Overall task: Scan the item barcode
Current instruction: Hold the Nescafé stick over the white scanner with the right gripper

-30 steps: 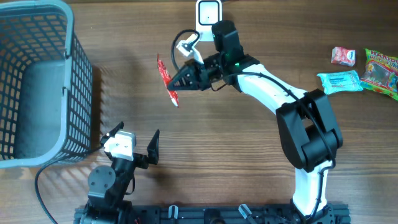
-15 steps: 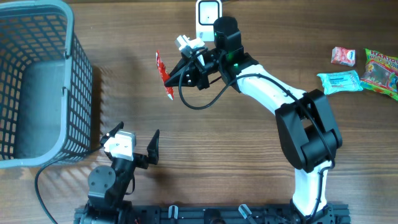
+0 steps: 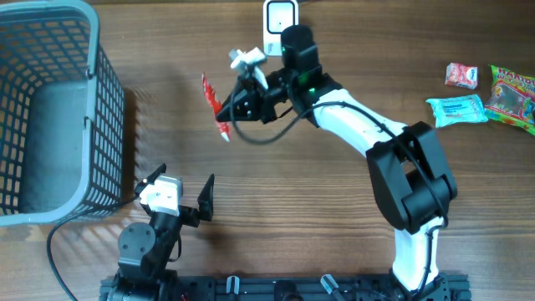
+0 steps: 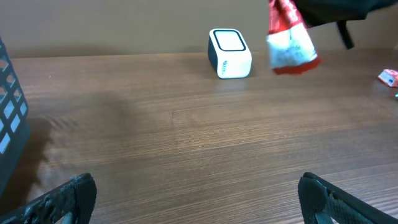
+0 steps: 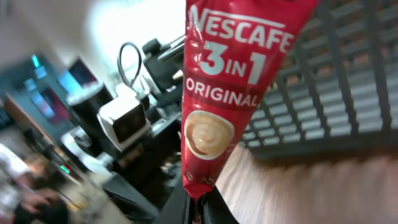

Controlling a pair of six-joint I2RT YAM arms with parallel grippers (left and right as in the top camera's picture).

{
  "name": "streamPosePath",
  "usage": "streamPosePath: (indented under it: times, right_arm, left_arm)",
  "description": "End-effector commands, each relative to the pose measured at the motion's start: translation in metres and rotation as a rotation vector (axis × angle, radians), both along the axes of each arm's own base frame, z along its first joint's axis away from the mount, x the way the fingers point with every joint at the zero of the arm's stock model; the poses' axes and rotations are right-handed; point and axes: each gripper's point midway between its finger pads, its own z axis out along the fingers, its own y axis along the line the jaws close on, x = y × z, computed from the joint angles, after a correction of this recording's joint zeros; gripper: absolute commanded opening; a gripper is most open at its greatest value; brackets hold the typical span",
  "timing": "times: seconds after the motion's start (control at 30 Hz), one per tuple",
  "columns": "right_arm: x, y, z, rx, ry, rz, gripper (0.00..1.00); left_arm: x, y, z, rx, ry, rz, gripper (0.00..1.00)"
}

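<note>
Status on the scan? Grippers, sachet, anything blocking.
Left gripper open, empty, near the basket. Right gripper shut on Nescafe sachet, held off the table, left of the scanner. Nothing between them.

The sachet [image 5: 214, 93] was red with white lettering and a cream cup picture. At top centre, the scanner [image 3: 278, 17] was white. The basket [image 3: 113, 142], upper left, was grey-blue mesh. The bench [image 3: 292, 201] was brown wood grain. At upper right lay a pink packet [image 3: 461, 75], a pale blue packet [image 3: 456, 109] and a green packet [image 3: 512, 96].

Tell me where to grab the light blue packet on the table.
Across its narrow width at mid-length, from straight above, I'd judge: the light blue packet lies flat, and the green snack bag crowds one end.
</note>
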Motion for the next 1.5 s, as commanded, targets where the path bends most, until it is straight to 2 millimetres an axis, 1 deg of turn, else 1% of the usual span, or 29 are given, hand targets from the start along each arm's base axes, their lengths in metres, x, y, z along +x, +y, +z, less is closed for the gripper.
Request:
streamPosePath:
  times: [0.0, 0.03, 0.1, 0.17, 0.27, 0.33, 0.37, 0.43, 0.53, 0.57, 0.67, 0.7, 0.73, 0.77, 0.8, 0.87, 1.0, 1.1, 1.23, 1.3, 1.33, 1.4, 1.47]
  right_arm:
    - [0.038, 0.033, -0.029, 0.017, -0.375, -0.266, 0.04]
    - [0.045, 0.038, -0.029, 0.017, -0.423, -0.308, 0.04]
    - [0.041, 0.043, -0.015, 0.095, -0.509, -0.296, 0.04]
    - [0.039, 0.045, 0.005, 0.189, -0.601, -0.29, 0.04]
    - [0.026, 0.042, 0.035, 0.356, -0.759, -0.239, 0.04]
    - [0.011, 0.036, 0.057, 0.498, -0.912, -0.196, 0.04]
    - [0.003, 0.032, 0.064, 0.557, -0.978, -0.166, 0.04]
    - [-0.01, 0.026, 0.074, 0.643, -1.083, -0.122, 0.04]
    - [-0.015, 0.022, 0.081, 0.698, -1.156, -0.121, 0.04]
    - [-0.015, 0.022, 0.086, 0.717, -1.182, -0.145, 0.04]
    - [0.002, 0.024, 0.106, 0.74, -1.205, -0.305, 0.04]
    - [0.009, 0.024, 0.115, 0.748, -1.209, -0.376, 0.04]
    - [0.02, 0.022, 0.128, 0.762, -1.215, -0.483, 0.04]
    - [0.026, 0.02, 0.136, 0.777, -1.239, -0.543, 0.04]
    - [0.028, 0.02, 0.139, 0.787, -1.268, -0.571, 0.05]
    - [0.027, 0.019, 0.141, 0.804, -1.302, -0.575, 0.04]
    - [0.026, 0.018, 0.142, 0.805, -1.294, -0.575, 0.04]
    - [0.034, 0.023, 0.133, 0.696, -1.016, -0.541, 0.04]
    - [0.058, 0.039, 0.091, 0.393, -0.501, -0.504, 0.04]
    - [0.073, 0.042, 0.06, 0.191, -0.141, -0.517, 0.04]
    - [0.082, 0.04, 0.047, 0.114, -0.003, -0.541, 0.04]
    - [0.101, 0.03, 0.016, -0.052, 0.296, -0.606, 0.04]
    - [0.114, 0.018, -0.006, -0.164, 0.552, -0.66, 0.04]
  left_arm:
    - [0.001, 0.003, -0.004, -0.009, 0.008, 0.017, 1.0]
    - [0.001, 0.003, -0.004, -0.009, 0.008, 0.017, 1.0]
    - [0.001, 0.003, -0.004, -0.009, 0.008, 0.017, 1.0]
    - [0.001, 0.003, -0.004, -0.009, 0.008, 0.017, 1.0]
    - [0.001, 0.003, -0.004, -0.009, 0.008, 0.017, 1.0]
    - [0.001, 0.003, -0.004, -0.009, 0.008, 0.017, 1.0]
    - [0.001, 0.003, -0.004, -0.009, 0.008, 0.017, 1.0]
    - [0.001, 0.003, -0.004, -0.009, 0.008, 0.017, 1.0]
    - [0.001, 0.003, -0.004, -0.009, 0.008, 0.017, 1.0]
    - [0.001, 0.003, -0.004, -0.009, 0.008, 0.017, 1.0]
    - [0.001, 0.003, -0.004, -0.009, 0.008, 0.017, 1.0]
    - [0.001, 0.003, -0.004, -0.009, 0.008, 0.017, 1.0]
    - [0.001, 0.003, -0.004, -0.009, 0.008, 0.017, 1.0]
    - [0.001, 0.003, -0.004, -0.009, 0.008, 0.017, 1.0]
    - [0.001, 0.003, -0.004, -0.009, 0.008, 0.017, 1.0]
    - [0.001, 0.003, -0.004, -0.009, 0.008, 0.017, 1.0]
    - [0.001, 0.003, -0.004, -0.009, 0.008, 0.017, 1.0]
    - [0.001, 0.003, -0.004, -0.009, 0.008, 0.017, 1.0]
    - [0.001, 0.003, -0.004, -0.009, 0.008, 0.017, 1.0]
    - [0.001, 0.003, -0.004, -0.009, 0.008, 0.017, 1.0]
    - [0.001, 0.003, -0.004, -0.009, 0.008, 0.017, 1.0]
    - [0.001, 0.003, -0.004, -0.009, 0.008, 0.017, 1.0]
    - [0.001, 0.003, -0.004, -0.009, 0.008, 0.017, 1.0]
